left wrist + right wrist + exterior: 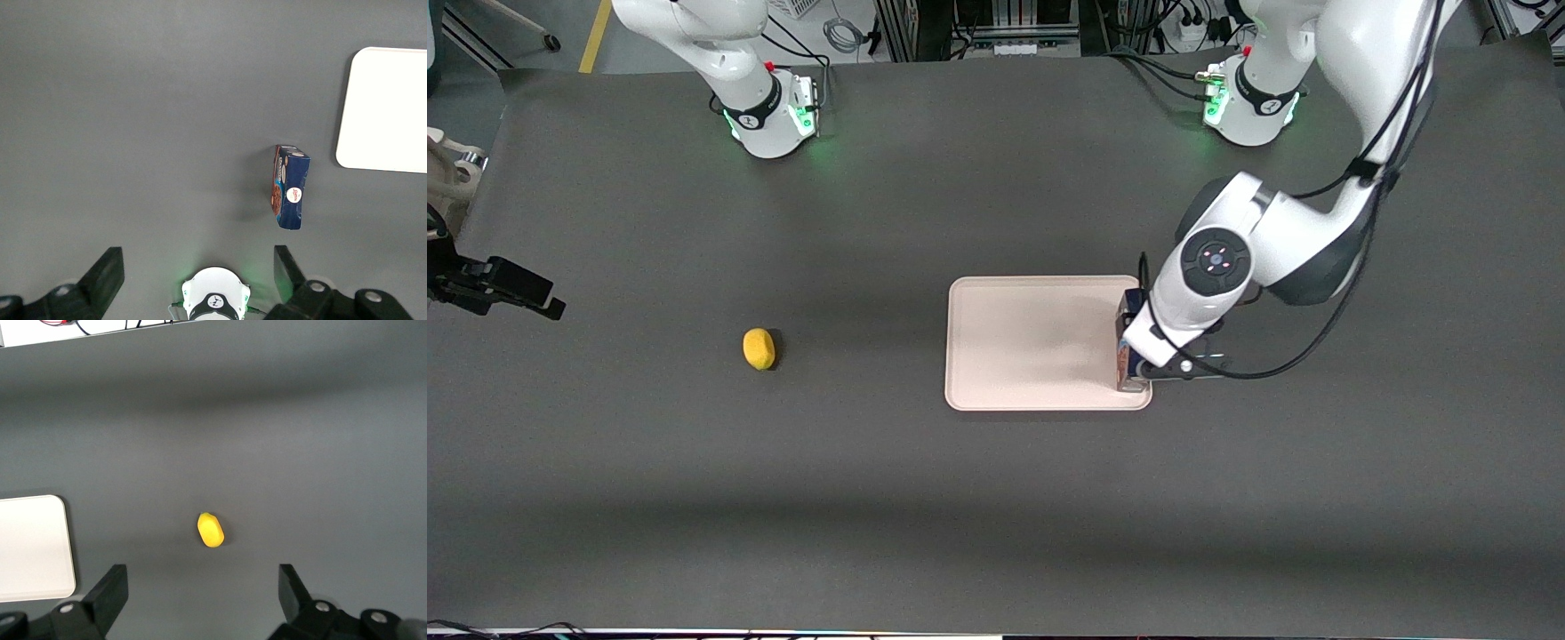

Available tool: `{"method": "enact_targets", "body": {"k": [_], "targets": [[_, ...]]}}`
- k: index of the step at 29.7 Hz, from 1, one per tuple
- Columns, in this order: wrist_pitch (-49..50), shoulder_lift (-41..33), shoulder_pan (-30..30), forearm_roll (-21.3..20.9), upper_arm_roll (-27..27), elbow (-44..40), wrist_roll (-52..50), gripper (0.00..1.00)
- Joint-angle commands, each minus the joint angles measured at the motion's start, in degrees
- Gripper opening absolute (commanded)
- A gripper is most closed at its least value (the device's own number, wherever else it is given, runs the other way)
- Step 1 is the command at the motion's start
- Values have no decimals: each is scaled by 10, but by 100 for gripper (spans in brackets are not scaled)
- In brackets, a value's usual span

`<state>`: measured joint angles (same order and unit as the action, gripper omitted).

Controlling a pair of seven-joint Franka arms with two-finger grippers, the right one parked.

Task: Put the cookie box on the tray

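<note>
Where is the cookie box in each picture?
Front view: the cookie box stands at the tray's edge toward the working arm, half hidden under the left arm.
Left wrist view: it is on the table, apart from the tray, below the open gripper.
Right wrist view: not in it.
Shared landmark: the tray.

A small yellow lemon (759,348) (211,530) lies alone on the dark grey tabletop (996,516), at mid height of the frame, toward the parked arm's end. It is well apart from the tray (1023,347) and from the tool (1138,378) at the tray's working-arm end. Along the upper edge of the frame are grey coiled cables (845,36) and a yellow floor stripe (595,36).
</note>
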<state>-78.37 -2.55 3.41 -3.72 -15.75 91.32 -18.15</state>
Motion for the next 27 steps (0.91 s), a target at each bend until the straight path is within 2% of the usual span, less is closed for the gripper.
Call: {"method": "enact_targets", "body": {"k": [1,3,7,10,27], "targets": [[30,-82,-1,29,78,48,109,100],[11,-112,-2,32,101,93,136,100],[-50,-165,-1,32,114,180,146,100],[-78,-182,-1,33,126,213,155,100],[-85,-178,-2,45,138,191,167,100]]}}
